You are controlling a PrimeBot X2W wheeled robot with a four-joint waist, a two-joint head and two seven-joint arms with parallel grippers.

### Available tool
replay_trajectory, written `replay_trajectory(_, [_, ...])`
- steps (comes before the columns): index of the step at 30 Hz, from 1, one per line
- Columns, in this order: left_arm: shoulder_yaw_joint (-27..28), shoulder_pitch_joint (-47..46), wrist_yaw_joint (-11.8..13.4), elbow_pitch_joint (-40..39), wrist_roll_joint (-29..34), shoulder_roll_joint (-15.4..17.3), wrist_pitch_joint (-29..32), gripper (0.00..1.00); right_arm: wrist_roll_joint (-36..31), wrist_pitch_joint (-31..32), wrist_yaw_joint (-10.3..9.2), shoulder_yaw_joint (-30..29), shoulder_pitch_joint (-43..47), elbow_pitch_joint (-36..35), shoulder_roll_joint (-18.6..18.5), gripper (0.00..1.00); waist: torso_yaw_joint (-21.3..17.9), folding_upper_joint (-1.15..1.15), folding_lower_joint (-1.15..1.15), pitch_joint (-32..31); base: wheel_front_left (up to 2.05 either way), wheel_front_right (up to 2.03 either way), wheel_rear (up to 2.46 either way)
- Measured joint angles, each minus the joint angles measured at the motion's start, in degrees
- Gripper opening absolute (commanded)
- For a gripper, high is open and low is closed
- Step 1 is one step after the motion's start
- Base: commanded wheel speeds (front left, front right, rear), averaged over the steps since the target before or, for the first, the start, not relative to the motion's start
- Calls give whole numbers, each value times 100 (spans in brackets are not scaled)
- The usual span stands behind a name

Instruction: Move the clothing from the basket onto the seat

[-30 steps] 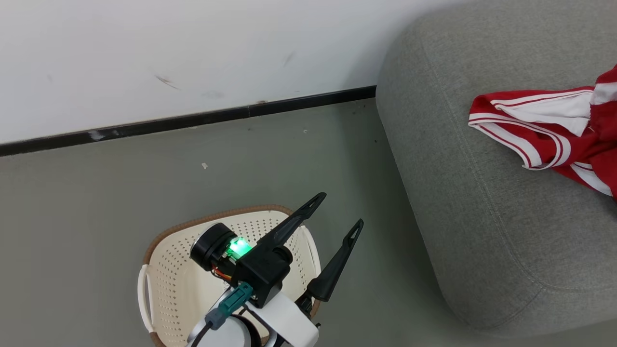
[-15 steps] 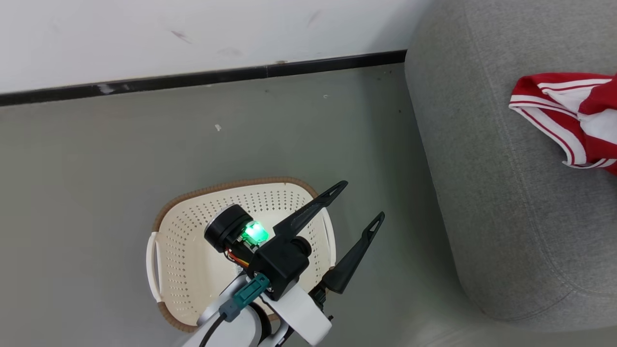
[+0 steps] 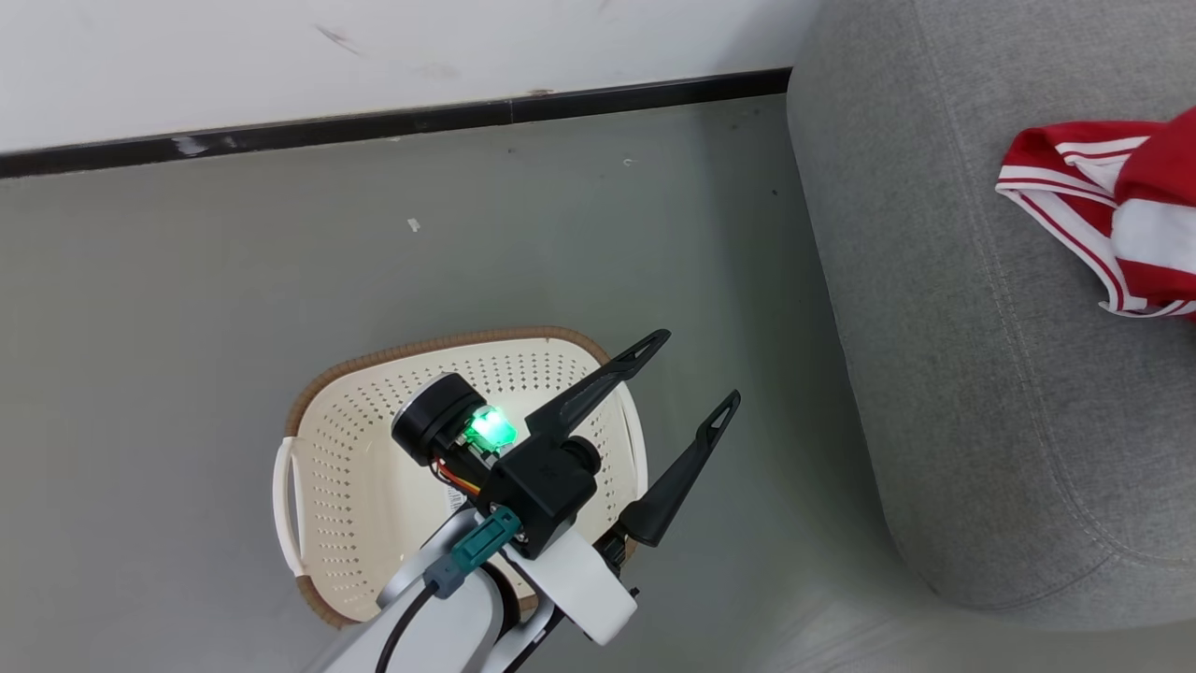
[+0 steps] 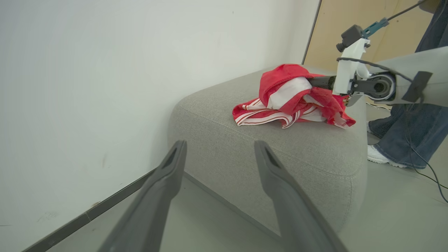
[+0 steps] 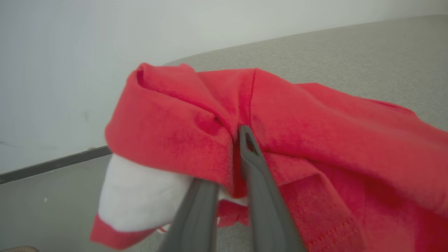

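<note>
Right wrist view: our R gripper pinches the clothing over the seat, L gripper spread by the basket, so drop-off's underway; next, we reckon, let go & back off.

The clothing is showing red with white bands and thin stripes. Under the left gripper, whose fingers are looking black, the basket is showing cream with dotted holes and a brown rim. The seat is showing plain grey.
</note>
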Motion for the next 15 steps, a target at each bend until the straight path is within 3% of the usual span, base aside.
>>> replay_trajectory(15, [104, -2, -44, 359, -208, 3, -100, 100, -10, -60, 0, 190, 314, -445, 137, 100, -334, 0, 0, -220, 0, 0, 0])
